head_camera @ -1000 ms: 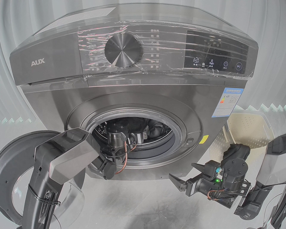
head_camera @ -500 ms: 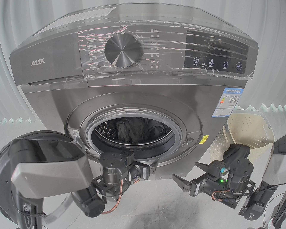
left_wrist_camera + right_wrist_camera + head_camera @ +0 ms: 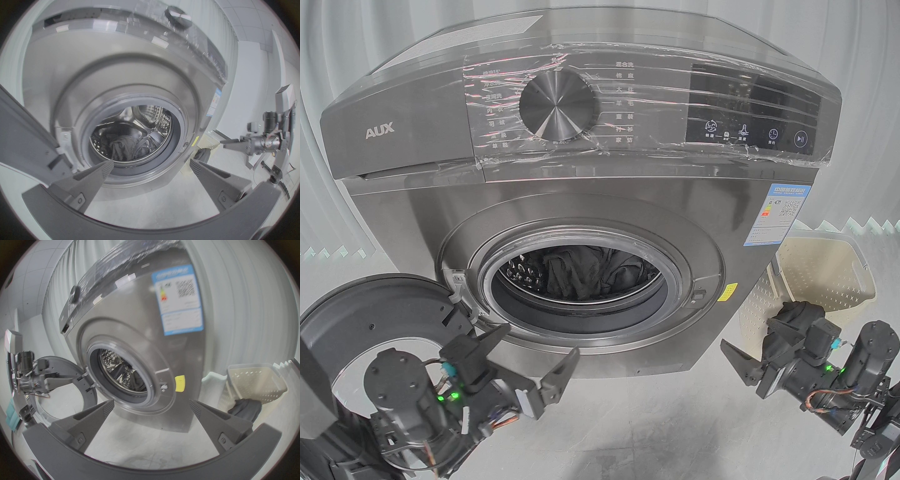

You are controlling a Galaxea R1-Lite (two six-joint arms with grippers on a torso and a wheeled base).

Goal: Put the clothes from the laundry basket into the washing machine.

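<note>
The washing machine (image 3: 581,187) stands with its round door (image 3: 362,312) swung open to the left. Dark clothes (image 3: 581,272) lie heaped inside the drum (image 3: 125,147). My left gripper (image 3: 537,342) is open and empty, in front of the machine, left of the drum opening; its fingers (image 3: 93,178) frame the opening. To the machine's right stands the cream laundry basket (image 3: 831,275), with a dark garment (image 3: 797,312) slumped at its front. My right gripper (image 3: 751,337) is open and empty just left of that garment (image 3: 245,408).
The open door (image 3: 62,387) takes up the floor space at the left, close behind my left arm. Bare grey floor (image 3: 650,425) lies between the two grippers. A curtain (image 3: 862,125) hangs behind the machine and the basket (image 3: 256,382).
My left gripper has pulled out of the drum and moved up and left, leaving the dark clothes inside. My right gripper has shifted right and higher, closer to the basket.
</note>
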